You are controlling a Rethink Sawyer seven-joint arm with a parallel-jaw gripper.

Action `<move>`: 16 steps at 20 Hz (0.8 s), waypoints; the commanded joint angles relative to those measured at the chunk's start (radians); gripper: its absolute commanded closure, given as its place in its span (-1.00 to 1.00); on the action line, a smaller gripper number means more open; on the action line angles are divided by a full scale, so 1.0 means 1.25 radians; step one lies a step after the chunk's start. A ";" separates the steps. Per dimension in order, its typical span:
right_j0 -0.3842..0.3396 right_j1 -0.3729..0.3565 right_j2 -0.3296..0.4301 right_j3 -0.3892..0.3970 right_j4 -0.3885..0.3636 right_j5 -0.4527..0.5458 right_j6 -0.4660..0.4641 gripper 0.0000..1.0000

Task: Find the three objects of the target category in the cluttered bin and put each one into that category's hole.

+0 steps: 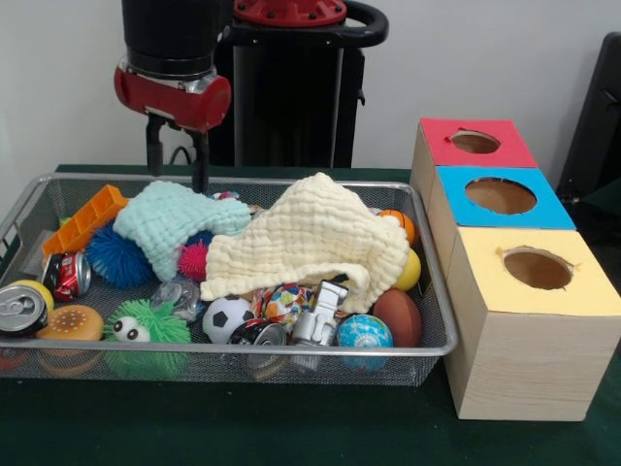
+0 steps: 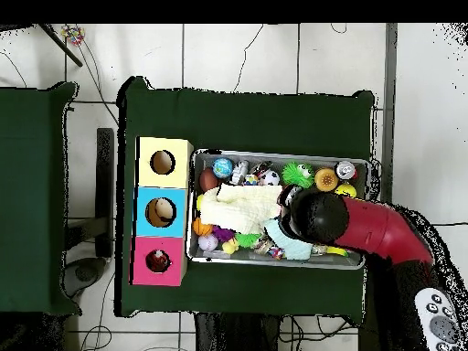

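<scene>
The pincer (image 1: 177,155) is hanging over the far left part of the wire-mesh bin (image 1: 432,291), its two dark fingers (image 1: 200,160) pointing down with a gap between them and nothing held; the tip of one is sitting just at the top edge of the mint-green cloth (image 1: 175,221). A larger cream cloth (image 1: 310,238) is lying draped across the middle of the bin, covering part of the clutter. Along the near edge are lying a green fuzzy toy with eyes (image 1: 144,330), a small soccer ball (image 1: 226,317), a blue globe ball (image 1: 364,333) and a brown football (image 1: 399,316). At the left end are sitting a burger toy (image 1: 70,322), two drink cans (image 1: 21,309), a blue spiky ball (image 1: 116,257) and an orange block (image 1: 82,220). A yellow ball (image 1: 409,270) and an orange ball (image 1: 398,223) are peeking out past the cream cloth on the right. Beside the bin on the green desk (image 1: 291,427) is standing a wooden box with three round holes, topped red (image 1: 473,143), blue (image 1: 501,196) and yellow (image 1: 536,270). Which category is the target cannot be told. In the overhead view the arm (image 2: 366,228) is reaching over the bin.
</scene>
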 commanded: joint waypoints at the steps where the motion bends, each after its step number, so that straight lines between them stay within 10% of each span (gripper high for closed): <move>1: 0.019 0.032 -0.005 0.070 0.024 -0.005 0.102 -1.00; 16: 0.078 0.024 -0.036 0.118 0.062 -0.036 0.148 -1.00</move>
